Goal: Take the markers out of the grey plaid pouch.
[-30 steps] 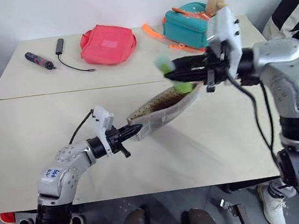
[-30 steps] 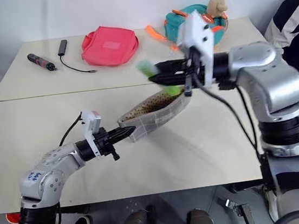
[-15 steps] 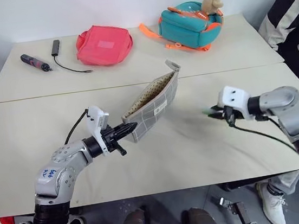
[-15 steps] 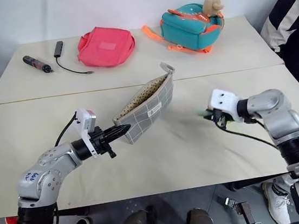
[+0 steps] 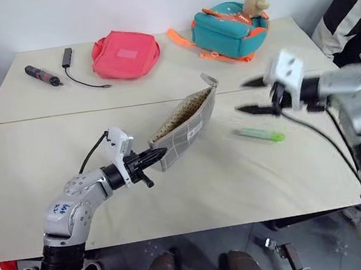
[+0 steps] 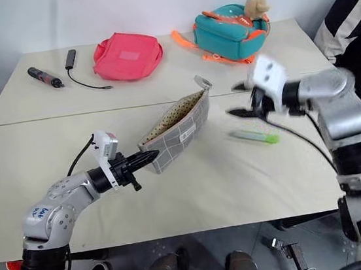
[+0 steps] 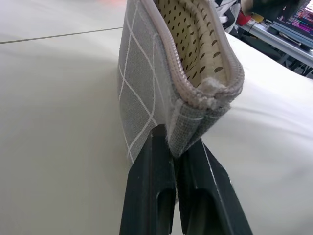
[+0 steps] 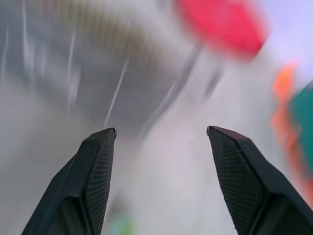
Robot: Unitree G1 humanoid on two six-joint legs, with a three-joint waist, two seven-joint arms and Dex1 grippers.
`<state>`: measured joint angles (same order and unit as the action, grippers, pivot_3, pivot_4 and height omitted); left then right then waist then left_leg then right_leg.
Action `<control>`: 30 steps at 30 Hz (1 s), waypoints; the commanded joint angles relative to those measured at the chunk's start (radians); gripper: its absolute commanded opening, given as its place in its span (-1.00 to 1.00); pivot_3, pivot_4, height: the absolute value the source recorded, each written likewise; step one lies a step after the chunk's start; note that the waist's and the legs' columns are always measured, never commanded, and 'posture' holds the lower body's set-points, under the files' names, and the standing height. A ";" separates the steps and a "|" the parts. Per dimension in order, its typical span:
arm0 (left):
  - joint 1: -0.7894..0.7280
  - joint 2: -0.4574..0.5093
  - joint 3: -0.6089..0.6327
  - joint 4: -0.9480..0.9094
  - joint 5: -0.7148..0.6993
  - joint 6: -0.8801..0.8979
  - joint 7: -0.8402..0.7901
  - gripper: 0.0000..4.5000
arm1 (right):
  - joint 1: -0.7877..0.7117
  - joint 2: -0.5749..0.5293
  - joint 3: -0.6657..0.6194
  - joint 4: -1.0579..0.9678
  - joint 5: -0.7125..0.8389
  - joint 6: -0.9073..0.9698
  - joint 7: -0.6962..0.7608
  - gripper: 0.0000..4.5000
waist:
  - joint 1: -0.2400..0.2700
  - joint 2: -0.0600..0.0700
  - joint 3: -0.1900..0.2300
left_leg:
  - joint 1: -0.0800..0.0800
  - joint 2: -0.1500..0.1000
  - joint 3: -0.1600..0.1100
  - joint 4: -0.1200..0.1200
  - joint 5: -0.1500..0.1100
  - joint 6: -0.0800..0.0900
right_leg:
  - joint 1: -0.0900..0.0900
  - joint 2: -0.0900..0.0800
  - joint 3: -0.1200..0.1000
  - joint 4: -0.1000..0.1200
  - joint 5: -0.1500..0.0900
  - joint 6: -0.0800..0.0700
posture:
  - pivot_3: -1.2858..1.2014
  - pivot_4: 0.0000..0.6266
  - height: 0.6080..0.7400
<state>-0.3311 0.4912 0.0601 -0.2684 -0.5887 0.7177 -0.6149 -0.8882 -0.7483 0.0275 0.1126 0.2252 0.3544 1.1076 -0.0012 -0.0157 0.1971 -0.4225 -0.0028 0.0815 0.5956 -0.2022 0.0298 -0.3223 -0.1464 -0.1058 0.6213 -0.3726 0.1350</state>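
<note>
Holding grey plaid pouch [image 5: 185, 121] by its near corner, mouth up, in clamped left gripper [image 5: 158, 155]. Right gripper [image 5: 248, 96], jaws apart and empty, just above green marker [image 5: 259, 134] lying right of pouch. Best re-entered along the opening, pouch kept steady.

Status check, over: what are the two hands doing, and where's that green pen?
Left gripper shut on grey plaid pouch, holding it open. Right gripper open, empty, above table. Green marker lying on table. Nothing in the way.
</note>
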 commanded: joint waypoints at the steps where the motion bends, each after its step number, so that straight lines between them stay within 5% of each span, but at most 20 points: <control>1: -0.012 0.032 -0.043 -0.025 0.044 -0.029 -0.034 -1.00 | -0.030 0.049 -0.004 -0.115 0.102 0.079 0.019 0.30 | 0.000 0.000 0.000 | 0.000 0.000 0.000 0.000 0.000 0.000 | 0.000 0.000 0.000 0.000 0.000 0.000 | 0.03 -0.52 1.00; 10: -0.061 0.048 -0.091 -0.034 0.086 -0.056 -0.068 -1.00 | 0.053 0.064 0.180 -0.152 -0.018 -0.030 0.063 -0.98 | 0.001 0.000 0.000 | -0.001 -0.002 0.000 0.000 -0.001 0.000 | -0.001 0.000 -0.001 0.000 0.000 0.001 | 0.03 -0.52 1.00; 13: -0.056 0.047 -0.088 -0.040 0.088 -0.054 -0.069 -1.00 | 0.081 0.041 0.236 -0.088 -0.140 -0.180 0.044 -0.98 | 0.001 0.000 0.000 | -0.001 -0.002 0.000 0.000 -0.001 0.001 | -0.001 0.000 -0.001 0.000 0.000 0.001 | 0.03 -0.52 1.00; 23: -0.062 0.033 -0.089 -0.046 0.079 -0.046 -0.073 -1.00 | 0.029 0.071 0.211 -0.072 -0.130 -0.186 0.056 -0.98 | 0.000 0.000 0.000 | -0.001 -0.001 0.001 0.000 0.000 0.001 | -0.001 0.001 0.000 0.000 0.000 0.001 | 0.03 -0.52 1.00; 30: -0.088 -0.046 -0.037 -0.084 -0.098 0.126 -0.051 -1.00 | 0.026 0.132 0.329 -0.061 -0.275 -0.278 0.036 -0.98 | -0.003 -0.001 0.000 | -0.001 -0.001 0.000 0.000 0.000 0.001 | -0.001 0.000 0.000 0.001 0.001 0.001 | 0.03 -0.52 1.00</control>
<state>-0.3956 0.4486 -0.0058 -0.2942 -0.6203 0.8128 -0.6640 -0.8414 -0.6288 0.3512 0.0710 -0.0384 0.0849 1.1519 -0.0045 -0.0163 0.1974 -0.4233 -0.0039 0.0820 0.5956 -0.2019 0.0312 -0.3235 -0.1458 -0.1058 0.6221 -0.3720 0.1359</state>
